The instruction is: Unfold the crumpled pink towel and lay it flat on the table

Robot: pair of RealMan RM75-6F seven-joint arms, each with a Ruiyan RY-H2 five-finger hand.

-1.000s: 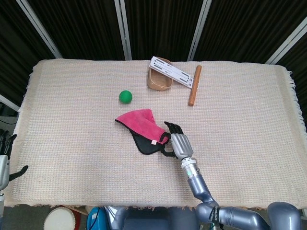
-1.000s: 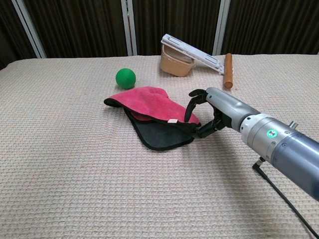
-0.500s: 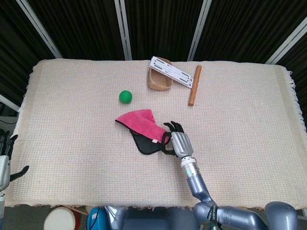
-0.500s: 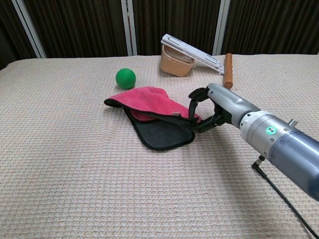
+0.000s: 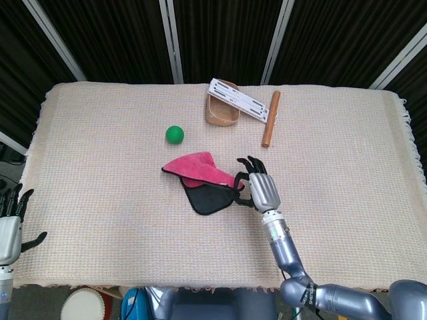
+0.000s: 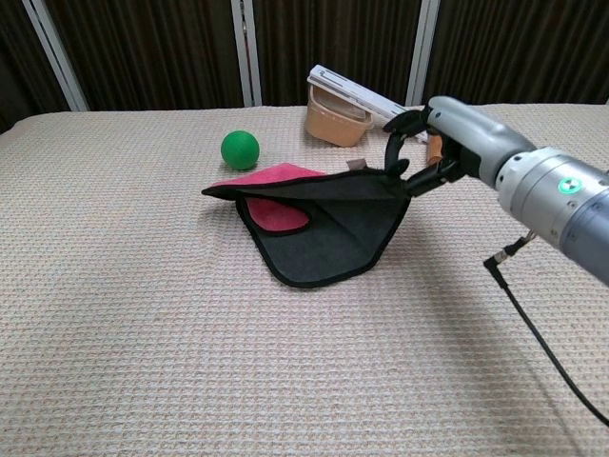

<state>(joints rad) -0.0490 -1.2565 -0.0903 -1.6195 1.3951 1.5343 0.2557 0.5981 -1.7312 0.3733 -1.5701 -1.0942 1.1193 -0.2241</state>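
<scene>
Right robot hand [image 6: 430, 145] pinches pink towel [image 6: 314, 205] corner (lifted).

No text, brand or number can be read in either view. The right arm [image 6: 561, 195] carries only a small green round mark and a black band with white lettering, too small to read.

Table [image 5: 100, 220] covered edge to edge with beige waffle-weave cloth [image 6: 143, 362] — fringed along side and near edges in head view. Behind table: dark pleated curtains [image 5: 220, 33], near black, split by pale metal frame bars [image 5: 172, 40] — some vertical, some slanting outward at both sides. Light even, soft, shadows faint on cloth. Below near table edge: round white object [image 5: 83, 305] and something blue [image 5: 135, 303], identity unclear.
</scene>
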